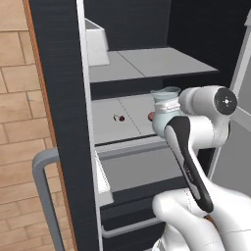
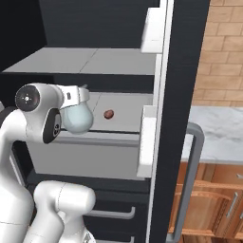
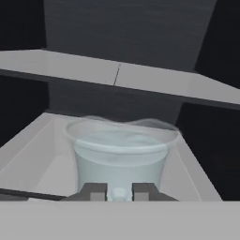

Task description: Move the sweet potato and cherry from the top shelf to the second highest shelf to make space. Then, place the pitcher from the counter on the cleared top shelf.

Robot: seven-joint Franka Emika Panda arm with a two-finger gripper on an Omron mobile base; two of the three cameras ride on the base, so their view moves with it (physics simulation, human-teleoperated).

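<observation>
Gripper (image 3: 118, 191) closed on the pitcher (image 3: 121, 154): in the hand view the two dark finger tips sit close together at the near wall of the pale blue-green jug, with a small piece of the glass showing between them. The jug's flared rim spreads wide just past the tips. From the right base view the bulbous body (image 2: 77, 118) hangs directly under the white hand, clear of any surface; from the left base view the neck and rim (image 1: 164, 97) stand just ahead of the wrist joint.

Just beyond and below the held jug lies the second highest shelf (image 1: 110, 128), pale grey with a light front rail. Sweet potato (image 2: 108, 114) rests on this shelf, a short way to the right of the jug in the right base view; in the left base view it shows as a reddish-brown lump (image 1: 151, 116) partly behind the jug. Cherry (image 1: 121, 118), dark red with a curved stem, sits on the same shelf further off to the left of the gripper, well apart from the sweet potato.

Above and beyond the gripper runs the top shelf (image 3: 154, 80), mid-grey, two panels with a dark front edge; its seam lies almost straight ahead of the jug in the hand view.

Farthest off, to the right past the open fridge door (image 2: 178, 95), the marbled counter (image 2: 218, 133) sits over brown cabinet fronts.
</observation>
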